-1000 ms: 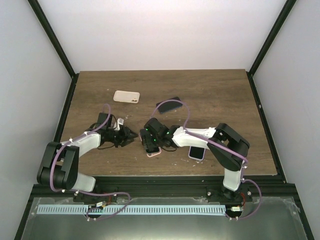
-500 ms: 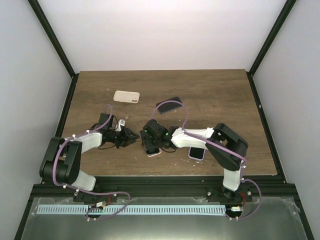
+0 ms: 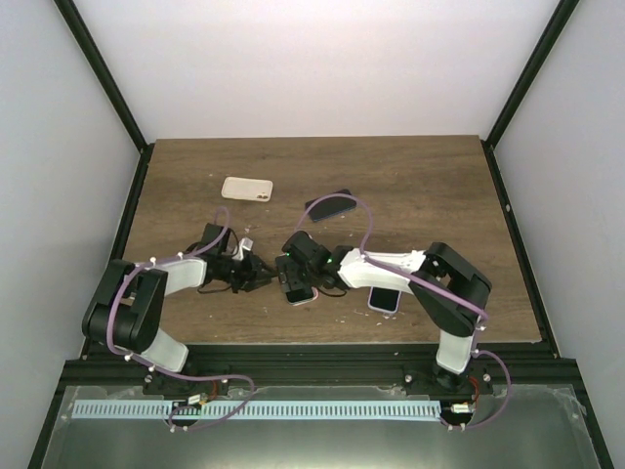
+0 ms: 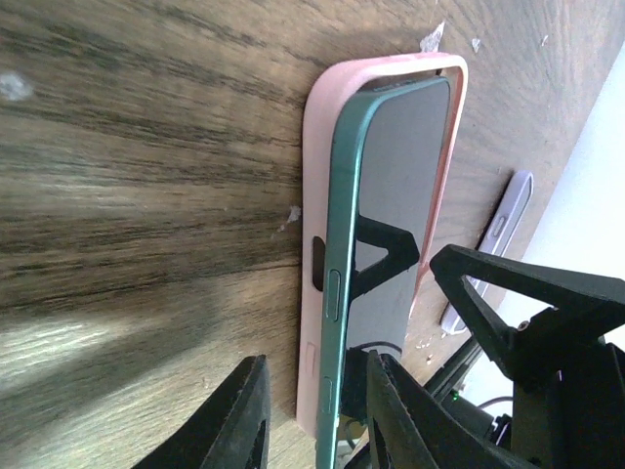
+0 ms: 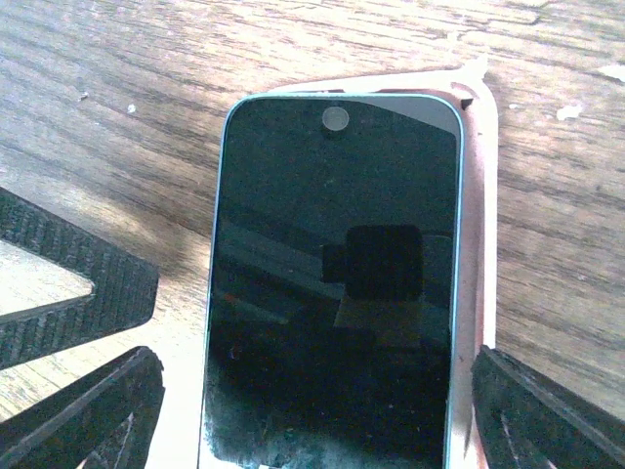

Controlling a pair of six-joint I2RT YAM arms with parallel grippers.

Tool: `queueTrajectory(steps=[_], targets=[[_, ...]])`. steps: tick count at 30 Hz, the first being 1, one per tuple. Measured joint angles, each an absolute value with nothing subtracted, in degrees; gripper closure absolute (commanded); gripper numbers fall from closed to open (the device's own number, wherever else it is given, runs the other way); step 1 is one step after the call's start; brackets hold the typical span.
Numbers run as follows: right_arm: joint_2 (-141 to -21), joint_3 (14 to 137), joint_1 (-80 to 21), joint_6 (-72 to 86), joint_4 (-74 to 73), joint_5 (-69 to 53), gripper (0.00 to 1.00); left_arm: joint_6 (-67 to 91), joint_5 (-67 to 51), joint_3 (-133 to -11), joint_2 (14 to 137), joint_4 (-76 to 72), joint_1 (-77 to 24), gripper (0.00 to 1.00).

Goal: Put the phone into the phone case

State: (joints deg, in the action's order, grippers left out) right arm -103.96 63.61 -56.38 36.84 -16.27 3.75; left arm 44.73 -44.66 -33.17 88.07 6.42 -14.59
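The teal phone (image 5: 337, 283) lies screen up in the pink phone case (image 5: 477, 225) on the table, near the middle front in the top view (image 3: 301, 294). In the left wrist view the phone's long edge (image 4: 344, 264) stands a little above the case wall (image 4: 314, 195), while its far side sits lower. My right gripper (image 5: 317, 415) is open, with one finger on each side of the phone and case. My left gripper (image 4: 317, 420) is part open, and its fingertips straddle the near raised edge of the phone and case. The two grippers (image 3: 256, 277) (image 3: 293, 281) meet over the phone.
A beige case (image 3: 246, 188) lies at the back left and a dark phone (image 3: 329, 205) at the back centre. A lilac phone (image 3: 384, 299) lies right of the pink case, under the right arm, and shows in the left wrist view (image 4: 488, 244). White crumbs dot the wood.
My left gripper has moved right, up to the pink case and phone. My right gripper has stayed over the phone, shifting only slightly.
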Motion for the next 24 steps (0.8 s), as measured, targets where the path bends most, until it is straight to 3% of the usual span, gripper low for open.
queueTrajectory(steps=[11,19,24], targets=[[-100.03,56.18,-51.20,35.64,-11.51,-0.10,0.42,45.17,-43.38,-33.34,88.27,5.96,-17.45,0.76],[-100.22,54.04,-49.58,35.88,-7.92,-4.69,0.55,46.06,-42.30,-34.02,89.34,5.50,-18.81,0.85],[-100.36,52.80,-49.50,37.12,-4.43,-8.14,0.57,45.50,-40.93,-35.16,89.73,6.13,-18.81,0.92]])
